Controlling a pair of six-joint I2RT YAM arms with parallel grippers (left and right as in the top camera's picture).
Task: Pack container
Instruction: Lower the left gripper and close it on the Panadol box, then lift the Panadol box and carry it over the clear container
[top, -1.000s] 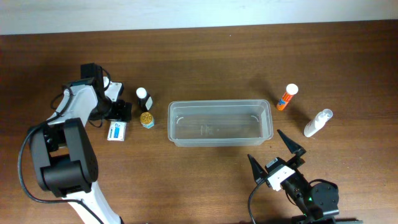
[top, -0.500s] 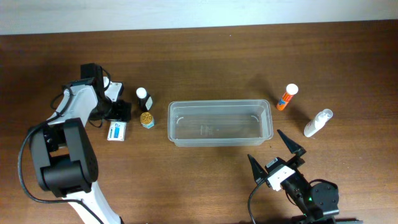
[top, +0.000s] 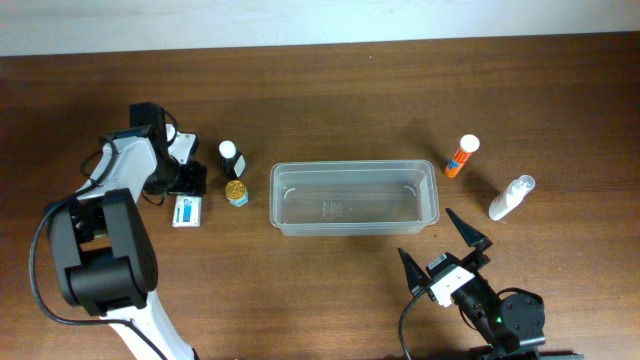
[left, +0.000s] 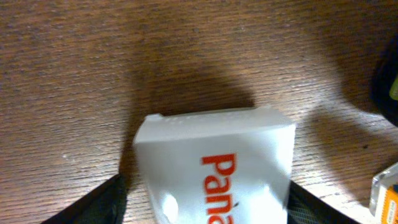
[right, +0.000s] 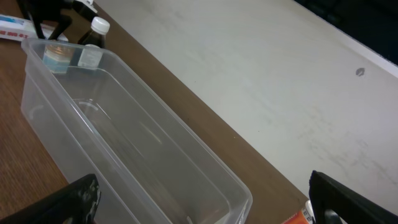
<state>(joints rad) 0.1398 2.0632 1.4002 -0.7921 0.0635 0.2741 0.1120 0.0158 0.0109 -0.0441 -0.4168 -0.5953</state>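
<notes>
The clear container (top: 355, 166) lies empty at the table's middle; it also shows in the right wrist view (right: 134, 90). My left gripper (top: 188, 181) is open and straddles a white box with red lettering (left: 214, 162), which lies on the table (top: 187, 211); its fingers (left: 205, 202) sit close to each side of the box. My right gripper (top: 441, 249) is open and empty, near the container's front right corner, its fingers (right: 208, 205) pointing along it.
A dark bottle with a white cap (top: 230, 156) and a small jar with a gold lid (top: 236, 190) stand left of the container. An orange tube (top: 461, 156) and a white bottle (top: 512, 197) stand to its right.
</notes>
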